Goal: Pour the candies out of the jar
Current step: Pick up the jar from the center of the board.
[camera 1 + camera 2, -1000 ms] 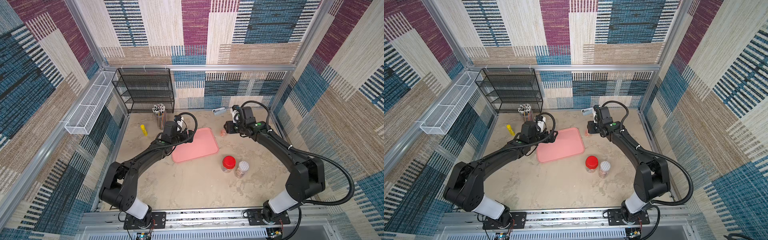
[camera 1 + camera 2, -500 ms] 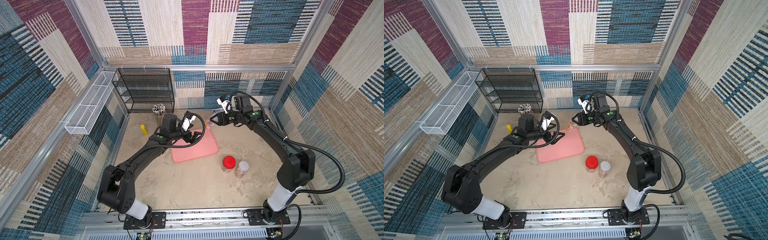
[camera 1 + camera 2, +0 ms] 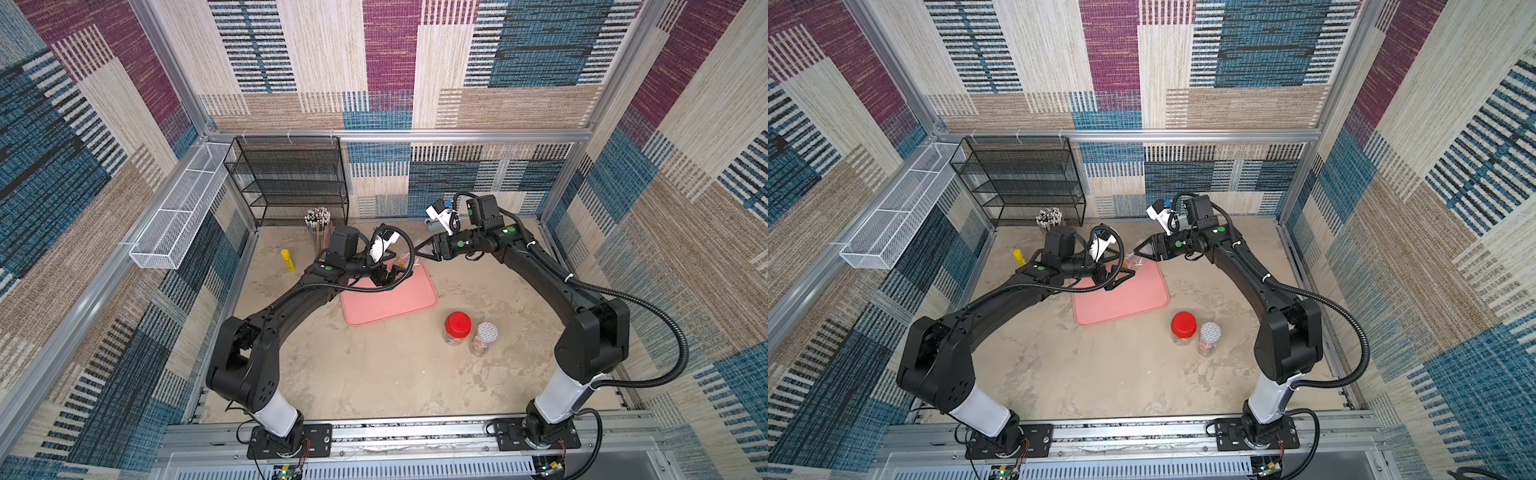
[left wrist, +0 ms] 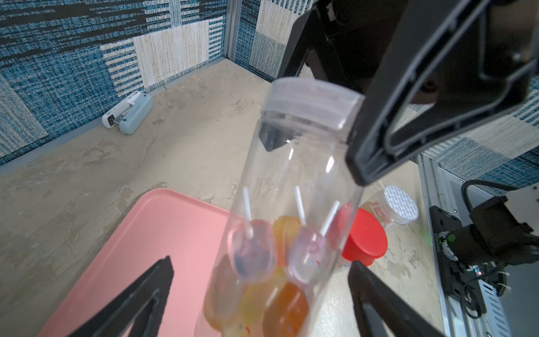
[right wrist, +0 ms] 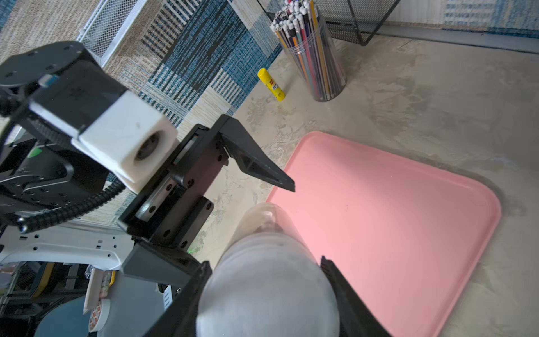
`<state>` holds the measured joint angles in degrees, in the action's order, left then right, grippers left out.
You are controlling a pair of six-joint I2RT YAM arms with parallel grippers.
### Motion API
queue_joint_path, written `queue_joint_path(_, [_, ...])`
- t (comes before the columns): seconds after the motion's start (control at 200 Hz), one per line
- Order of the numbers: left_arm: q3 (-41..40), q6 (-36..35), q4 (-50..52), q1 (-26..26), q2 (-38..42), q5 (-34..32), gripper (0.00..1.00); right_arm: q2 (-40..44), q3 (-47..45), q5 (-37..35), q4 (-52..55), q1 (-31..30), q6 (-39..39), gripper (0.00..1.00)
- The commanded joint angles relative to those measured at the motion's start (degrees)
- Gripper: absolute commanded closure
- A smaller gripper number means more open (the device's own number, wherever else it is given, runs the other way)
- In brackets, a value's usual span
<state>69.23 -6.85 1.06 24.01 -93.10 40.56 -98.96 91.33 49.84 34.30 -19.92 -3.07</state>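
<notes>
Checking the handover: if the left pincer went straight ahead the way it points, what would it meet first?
The clear plastic jar of round lollipop candies: it lies right ahead, between the open jaws of the left pincer, gripped at its lid end by the right pincer. Depth is unclear; contact may be close.

Tray lies open; red-capped jar stands near it.

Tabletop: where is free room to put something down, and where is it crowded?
Bare: the tabletop between the pink tray and the arm bases; the tray's near half. Crowded: the tray's far edge, around the candy jar.
</notes>
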Motion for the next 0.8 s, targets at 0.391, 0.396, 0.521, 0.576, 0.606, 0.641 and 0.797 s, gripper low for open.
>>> queue_joint_path(0.391, [1.8, -2.8, 2.9, 0.5, -1.9, 2.4, 0.09, 1.6, -1.9, 5.5, -1.2, -0.1, -0.6, 0.64])
queue_joint_path(0.396, [1.8, -2.8, 2.9, 0.6, -1.9, 2.4, 0.09, 1.6, -1.9, 5.5, -1.2, -0.1, -0.6, 0.64])
queue_joint_path(0.521, [2.0, -2.9, 2.9, 0.7, -2.1, 2.4, 0.11, 1.5, -2.2, 6.0, -1.1, -0.1, -0.6, 0.64])
queue_joint_path(0.576, [2.2, -3.1, 3.2, 0.8, -2.2, 2.2, 0.12, 1.5, -2.2, 6.0, -1.0, -0.1, -0.6, 0.64])
queue_joint_path(0.606, [2.2, -3.1, 3.3, 0.8, -2.3, 2.0, 0.13, 1.5, -2.1, 5.8, -1.0, -0.1, -0.5, 0.64])
queue_joint_path(0.641, [2.2, -3.2, 3.4, 0.9, -2.2, 1.9, 0.13, 1.5, -2.0, 5.6, -1.0, -0.1, -0.5, 0.64])
queue_joint_path(0.797, [2.2, -3.1, 3.4, 1.1, -2.1, 1.7, 0.19, 1.2, -1.8, 5.5, -0.7, -0.1, -0.4, 0.64])
